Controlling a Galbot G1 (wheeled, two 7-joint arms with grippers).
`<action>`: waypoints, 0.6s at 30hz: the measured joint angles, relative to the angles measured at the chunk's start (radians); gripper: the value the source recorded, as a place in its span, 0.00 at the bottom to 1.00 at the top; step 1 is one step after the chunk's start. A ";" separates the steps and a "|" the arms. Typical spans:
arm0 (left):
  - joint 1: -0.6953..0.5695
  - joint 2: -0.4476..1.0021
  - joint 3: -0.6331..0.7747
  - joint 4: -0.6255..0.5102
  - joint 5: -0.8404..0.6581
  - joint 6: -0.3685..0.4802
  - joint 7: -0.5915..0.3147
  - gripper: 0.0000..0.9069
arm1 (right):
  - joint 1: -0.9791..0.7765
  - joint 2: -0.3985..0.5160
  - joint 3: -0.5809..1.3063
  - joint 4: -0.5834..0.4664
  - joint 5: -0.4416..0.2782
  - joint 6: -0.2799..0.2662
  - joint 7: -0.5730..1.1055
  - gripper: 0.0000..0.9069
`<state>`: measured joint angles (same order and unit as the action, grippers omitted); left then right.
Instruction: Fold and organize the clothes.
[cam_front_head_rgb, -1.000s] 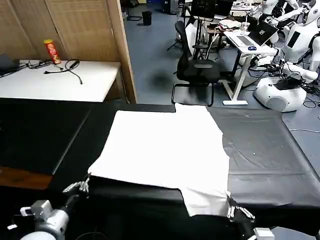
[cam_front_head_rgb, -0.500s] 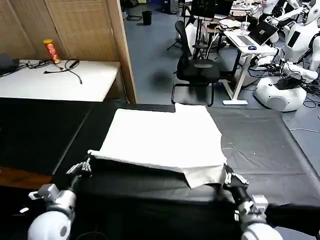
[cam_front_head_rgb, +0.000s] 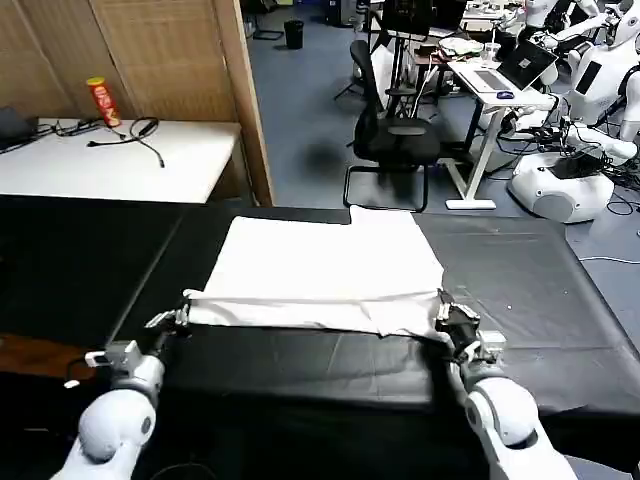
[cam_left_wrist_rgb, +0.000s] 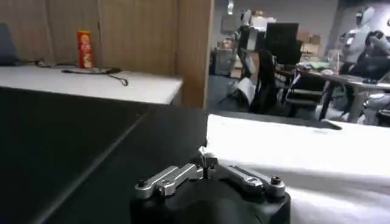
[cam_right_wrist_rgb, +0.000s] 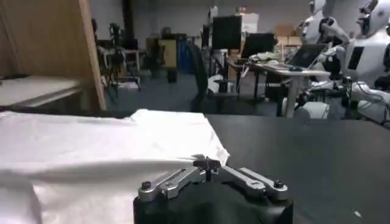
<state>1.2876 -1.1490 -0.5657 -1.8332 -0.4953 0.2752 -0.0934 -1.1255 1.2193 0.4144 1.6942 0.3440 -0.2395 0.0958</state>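
A white shirt (cam_front_head_rgb: 325, 275) lies mid-frame on the black table (cam_front_head_rgb: 530, 300), near hem folded along a left-right line. Left gripper (cam_front_head_rgb: 170, 320) and right gripper (cam_front_head_rgb: 447, 318) pinch its opposite ends, equally near.

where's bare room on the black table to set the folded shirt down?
Free: the black table covering right of the T-shirt, out to the table's right edge; the wide stretch left of it; and the near strip between the two arms. Crowded: the shirt's near edge, where the left claw and right claw pinch its corners.
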 joint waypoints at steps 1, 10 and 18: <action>-0.009 0.002 0.006 0.007 0.000 0.000 0.000 0.00 | 0.008 0.000 -0.003 -0.010 0.000 0.000 -0.006 0.00; -0.079 0.007 0.043 0.061 0.009 0.033 0.000 0.97 | -0.005 -0.027 0.005 0.025 0.045 -0.115 -0.038 0.97; -0.069 0.011 0.032 0.053 0.017 0.072 0.002 0.97 | -0.169 -0.072 0.066 0.250 0.071 -0.158 -0.037 0.97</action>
<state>1.2189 -1.1381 -0.5338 -1.7799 -0.4779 0.3471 -0.0910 -1.2949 1.1469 0.4806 1.9443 0.4150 -0.3979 0.0592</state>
